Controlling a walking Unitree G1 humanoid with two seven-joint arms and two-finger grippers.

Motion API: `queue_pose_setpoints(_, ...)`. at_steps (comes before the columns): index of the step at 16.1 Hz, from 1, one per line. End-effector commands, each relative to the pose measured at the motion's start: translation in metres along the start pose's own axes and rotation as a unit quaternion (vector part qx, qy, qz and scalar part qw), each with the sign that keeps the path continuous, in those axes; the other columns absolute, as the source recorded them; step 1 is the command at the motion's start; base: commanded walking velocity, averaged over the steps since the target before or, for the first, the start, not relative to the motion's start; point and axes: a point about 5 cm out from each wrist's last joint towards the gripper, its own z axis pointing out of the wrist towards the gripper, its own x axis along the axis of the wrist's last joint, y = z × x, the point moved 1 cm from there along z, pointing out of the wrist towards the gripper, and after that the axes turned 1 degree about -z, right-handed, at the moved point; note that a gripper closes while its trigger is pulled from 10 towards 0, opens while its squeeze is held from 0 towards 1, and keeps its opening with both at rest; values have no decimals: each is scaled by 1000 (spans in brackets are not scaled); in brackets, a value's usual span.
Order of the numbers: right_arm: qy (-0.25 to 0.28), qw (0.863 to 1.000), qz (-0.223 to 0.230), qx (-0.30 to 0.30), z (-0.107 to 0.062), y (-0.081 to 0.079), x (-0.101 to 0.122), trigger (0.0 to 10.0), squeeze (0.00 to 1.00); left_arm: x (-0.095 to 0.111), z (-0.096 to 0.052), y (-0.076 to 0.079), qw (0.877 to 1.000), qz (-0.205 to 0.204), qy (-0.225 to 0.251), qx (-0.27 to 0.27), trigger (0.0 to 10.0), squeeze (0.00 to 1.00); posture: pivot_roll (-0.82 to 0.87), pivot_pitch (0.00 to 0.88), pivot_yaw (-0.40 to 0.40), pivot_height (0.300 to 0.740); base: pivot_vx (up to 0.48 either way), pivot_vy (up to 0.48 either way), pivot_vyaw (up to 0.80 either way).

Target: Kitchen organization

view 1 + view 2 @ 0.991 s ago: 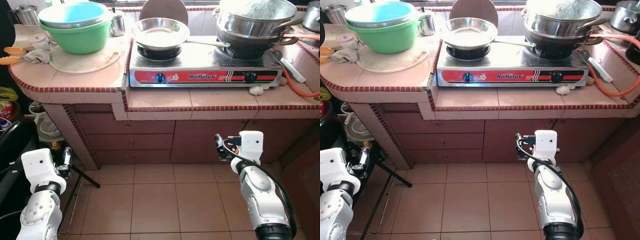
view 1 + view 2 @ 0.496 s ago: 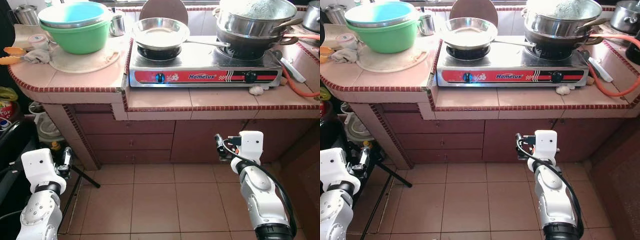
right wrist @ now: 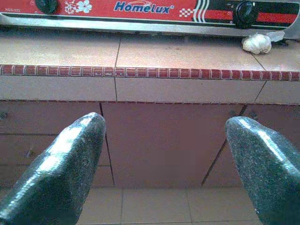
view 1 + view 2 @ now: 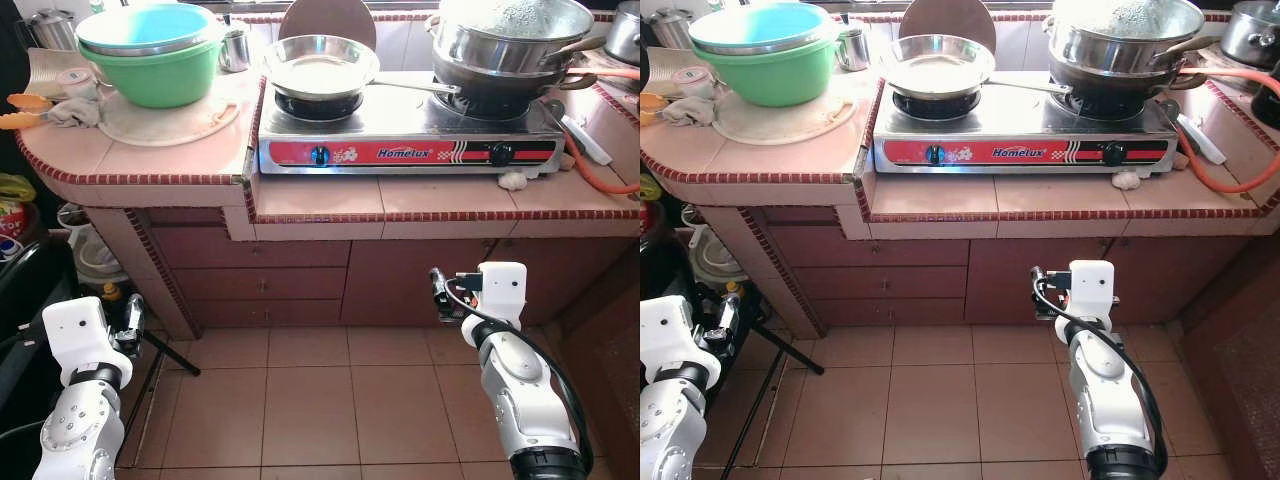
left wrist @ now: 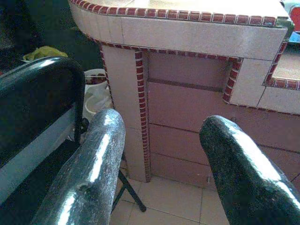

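Both grippers low before the counter (image 4: 150, 160), left gripper (image 5: 164, 154) and right gripper (image 3: 168, 159) with fingers apart, empty; bowls (image 4: 150, 55), pan (image 4: 320, 62) and pots (image 4: 510, 45) up on top, pan and pots on the stove (image 4: 410, 140)

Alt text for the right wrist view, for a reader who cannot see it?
The open right gripper faces a pink tiled counter, empty. A red stove front sits on the counter, a garlic bulb beside it, cabinet doors below.
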Motion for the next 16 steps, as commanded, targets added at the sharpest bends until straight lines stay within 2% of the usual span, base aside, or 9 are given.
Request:
queue_pose_setpoints(1,5,1000,0,2,1,-2,5,10000,0,4,-1,-3,1000,0,6,6,10000,0,-18,83,16,740,0,0,0)
queue_pose_setpoints(10,5,1000,0,2,1,-2,5,10000,0,4,-1,-3,1000,0,6,6,10000,0,-18,83,16,740,0,0,0)
queue_pose_setpoints(11,5,1000,2,1,1,-3,5,10000,0,3,-2,-1,1000,6,4,-3,10000,0,0,0,0,740,0,0,0)
queue_pose_setpoints(12,21,999,6,38,7,-21,14,10000,0,6,-2,5,999,18,22,-43,10000,0,-13,92,35,740,0,0,0)
queue_pose_setpoints(13,28,998,6,55,9,-29,18,10000,0,8,-2,4,997,32,32,-56,10000,0,-11,93,34,740,0,0,0)
queue_pose_setpoints(15,25,998,8,59,9,-29,17,10000,0,8,0,-4,998,30,28,-47,10000,0,-10,94,33,740,0,0,0)
queue_pose_setpoints(16,26,998,9,63,9,-31,18,10000,0,6,3,-14,998,46,26,-37,10000,0,-12,94,34,740,0,0,0)
